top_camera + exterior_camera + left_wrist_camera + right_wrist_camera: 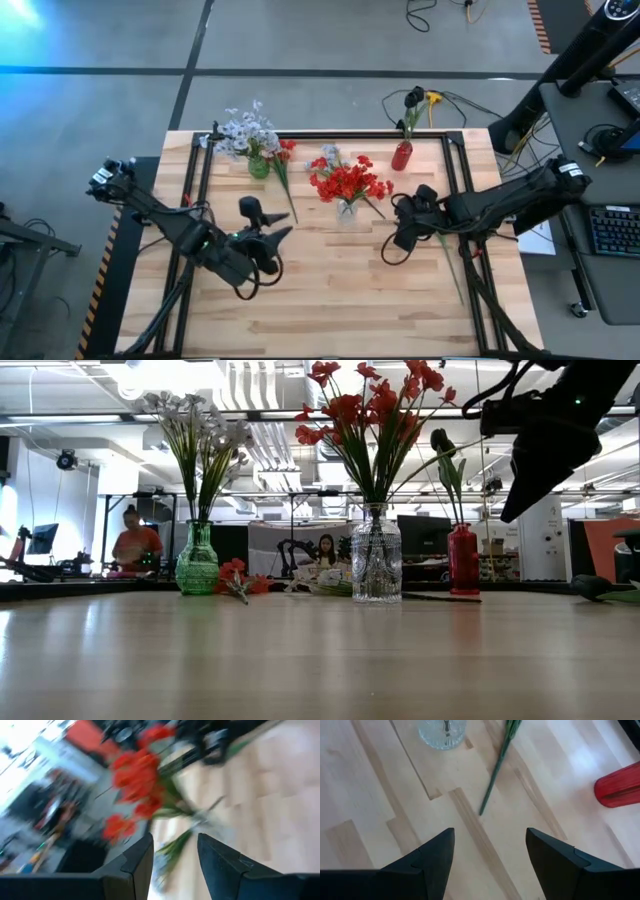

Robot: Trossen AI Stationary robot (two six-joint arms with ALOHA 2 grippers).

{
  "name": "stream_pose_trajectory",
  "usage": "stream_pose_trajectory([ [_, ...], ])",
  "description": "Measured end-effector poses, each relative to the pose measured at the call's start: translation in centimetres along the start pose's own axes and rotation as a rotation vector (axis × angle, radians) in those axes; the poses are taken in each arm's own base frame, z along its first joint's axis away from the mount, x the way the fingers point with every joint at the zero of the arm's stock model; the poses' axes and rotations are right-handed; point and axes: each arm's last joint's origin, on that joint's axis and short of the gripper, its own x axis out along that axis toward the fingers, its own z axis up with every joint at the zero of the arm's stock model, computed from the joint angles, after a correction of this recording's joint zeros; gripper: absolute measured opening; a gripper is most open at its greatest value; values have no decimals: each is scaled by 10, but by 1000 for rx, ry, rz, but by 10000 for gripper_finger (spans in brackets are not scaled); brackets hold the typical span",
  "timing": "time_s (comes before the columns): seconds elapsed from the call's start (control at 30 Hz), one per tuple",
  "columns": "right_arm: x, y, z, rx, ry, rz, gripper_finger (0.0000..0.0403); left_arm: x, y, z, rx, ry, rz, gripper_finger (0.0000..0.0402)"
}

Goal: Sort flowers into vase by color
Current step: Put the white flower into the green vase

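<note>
1. Right wrist view: the right gripper hangs over bare tabletop near the clear vase, its fingers partly open and empty. A loose green stem lies just beyond them, beside that vase.
2. Left gripper is moving, nearer the front edge than the clear vase, fingers partly apart, holding nothing.
3. Red flowers fill the clear vase; the white flowers stand in the green vase and a dark flower in the red vase, both behind it.
4. Judgement: a pick is in hand; next, lower onto the stem and close.
</note>
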Motion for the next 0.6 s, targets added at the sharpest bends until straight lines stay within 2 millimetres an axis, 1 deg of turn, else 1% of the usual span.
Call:
stream_pose_trajectory([
  [0.13, 0, 0, 0, -17, -2, -1, 239, 0, -5, -5, 3, -157, -135, 136],
  [0.2, -1, -1, -1, -15, 8, -7, 240, -1, -4, -9, -33, -238, -137, 136],
  [0.27, -2, -3, -2, 39, 32, -14, 238, -4, 0, -16, -93, -298, -115, 136],
  [0.37, -6, -8, -2, 164, 129, -7, 234, -9, 10, -26, -227, -383, -73, 136],
  [0.47, -10, -13, -5, 285, 282, 19, 233, -15, 20, -36, -358, -438, -1, 136],
  [0.6, -17, -17, -8, 426, 432, 28, 233, -19, 27, -50, -398, -439, 42, 136],
])
